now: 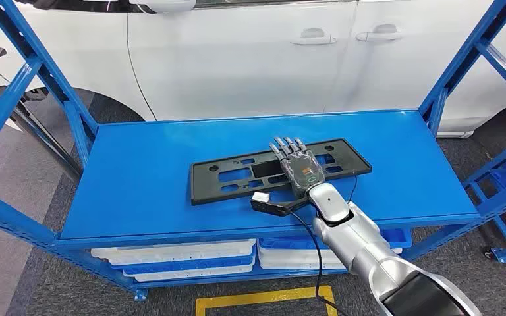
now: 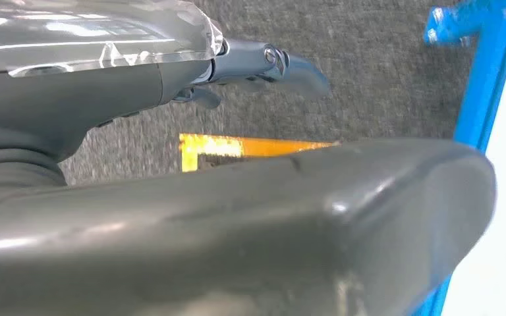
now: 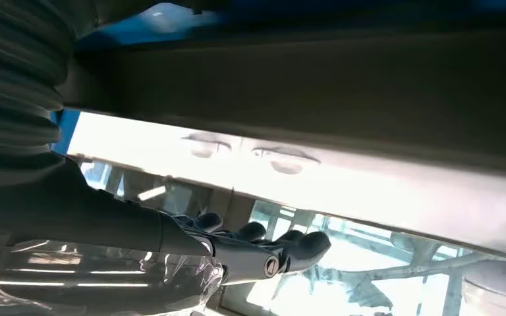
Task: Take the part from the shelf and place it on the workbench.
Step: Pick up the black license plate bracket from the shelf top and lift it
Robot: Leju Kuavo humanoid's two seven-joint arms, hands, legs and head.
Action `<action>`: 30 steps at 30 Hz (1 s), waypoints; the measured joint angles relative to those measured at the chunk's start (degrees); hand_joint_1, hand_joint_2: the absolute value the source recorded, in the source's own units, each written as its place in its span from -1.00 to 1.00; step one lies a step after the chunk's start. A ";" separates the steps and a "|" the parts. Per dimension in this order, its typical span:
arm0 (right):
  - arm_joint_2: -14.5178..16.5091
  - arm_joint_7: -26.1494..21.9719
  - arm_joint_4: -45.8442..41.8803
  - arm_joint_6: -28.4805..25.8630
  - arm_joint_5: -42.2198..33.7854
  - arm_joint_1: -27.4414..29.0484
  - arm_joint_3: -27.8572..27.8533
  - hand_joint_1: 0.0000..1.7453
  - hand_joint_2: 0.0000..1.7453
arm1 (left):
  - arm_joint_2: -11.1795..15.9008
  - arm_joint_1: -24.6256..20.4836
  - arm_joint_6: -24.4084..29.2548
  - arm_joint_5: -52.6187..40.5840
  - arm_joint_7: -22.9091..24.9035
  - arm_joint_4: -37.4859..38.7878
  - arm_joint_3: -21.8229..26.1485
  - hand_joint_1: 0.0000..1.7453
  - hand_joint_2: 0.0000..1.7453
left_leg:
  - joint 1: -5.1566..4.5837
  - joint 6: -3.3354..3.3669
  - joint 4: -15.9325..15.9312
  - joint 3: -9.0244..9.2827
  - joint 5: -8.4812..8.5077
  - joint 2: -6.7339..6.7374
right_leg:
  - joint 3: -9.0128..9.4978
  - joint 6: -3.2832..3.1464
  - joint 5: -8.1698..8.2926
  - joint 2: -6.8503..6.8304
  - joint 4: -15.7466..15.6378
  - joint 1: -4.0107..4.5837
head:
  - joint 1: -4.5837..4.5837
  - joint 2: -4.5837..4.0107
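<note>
Black plastic, the part lies flat on the blue shelf, right of its middle. Our right hand hovers above it, fingers stretched and apart, gripping nothing. We judge the pick-up step is in hand: next the fingers must curl round the part's far edge before any lift. Our left hand hangs over the floor, fingers loosely apart and holding nothing.
</note>
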 joint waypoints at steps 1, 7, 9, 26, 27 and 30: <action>0.00 0.06 0.12 -0.04 0.05 0.06 -0.24 1.00 1.00 | 0.01 0.02 0.01 -0.01 0.03 0.00 0.02 -1.00 -1.00 | 0.08 -0.13 2.22 -1.03 -1.14 0.00 | -0.06 -0.03 0.00 -0.02 0.01 0.01 | 0.00 0.00; -0.07 -1.39 1.66 -0.99 0.52 0.44 -3.98 1.00 1.00 | 0.33 0.34 0.02 -0.18 0.44 0.00 0.48 -1.00 -1.00 | 0.97 -1.19 6.74 -3.19 -0.68 0.05 | -0.37 0.31 -0.33 0.07 0.68 -0.17 | 0.00 0.00; -0.06 -2.15 1.84 -1.27 0.69 0.38 -5.24 1.00 1.00 | 0.47 0.25 0.02 -0.19 0.50 0.00 0.71 -1.00 -1.00 | 1.09 -1.12 -0.37 0.21 2.07 0.04 | -0.59 0.92 -0.80 0.17 1.42 -0.14 | 0.00 0.00; 0.74 -8.54 -0.46 -5.05 -0.47 2.16 -9.43 1.00 1.00 | 0.35 -0.04 0.20 -0.99 0.34 0.00 1.67 -1.00 -1.00 | 0.50 1.02 -3.59 1.75 2.15 -0.42 | -2.54 1.55 0.09 0.21 2.44 0.21 | 0.01 0.00; 0.83 -8.66 -0.83 -5.03 -0.54 2.28 -9.53 1.00 1.00 | 0.33 -0.10 0.20 -1.05 0.34 0.00 1.68 -1.00 -1.00 | 0.46 0.70 -3.67 1.74 2.15 -0.39 | -2.44 1.42 -0.07 0.23 2.13 0.34 | 0.00 0.00; 0.95 -8.83 -1.74 -5.01 -1.03 2.50 -9.77 1.00 1.00 | 0.35 -0.24 0.06 -1.24 -0.34 0.00 1.73 -1.00 -1.00 | 0.48 -0.18 -2.82 1.57 1.26 -0.23 | -1.95 0.66 0.25 0.17 1.28 -0.08 | 0.00 0.00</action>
